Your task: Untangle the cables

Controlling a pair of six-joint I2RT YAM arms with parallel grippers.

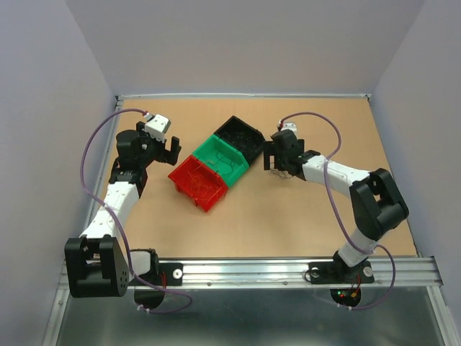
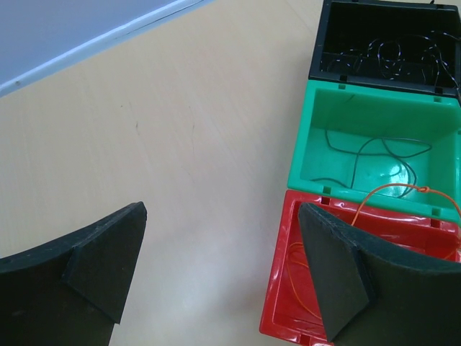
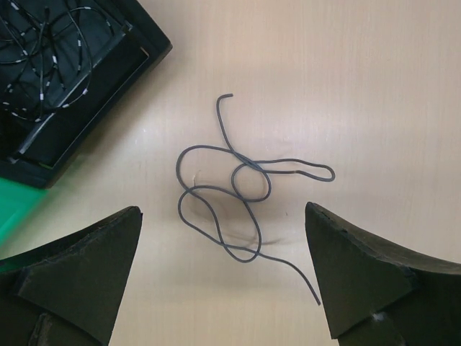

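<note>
Tan tabletop (image 3: 389, 79): grey cable (image 3: 239, 156) loose between tips of spread right hand (image 3: 223, 210); left hand (image 2: 222, 209) spread too.

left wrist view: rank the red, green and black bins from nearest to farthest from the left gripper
1. red bin: lower right, partly behind the right finger of the left gripper.
2. green bin: directly beyond the red one, on the right.
3. black bin: farthest, in the top right corner.
</note>
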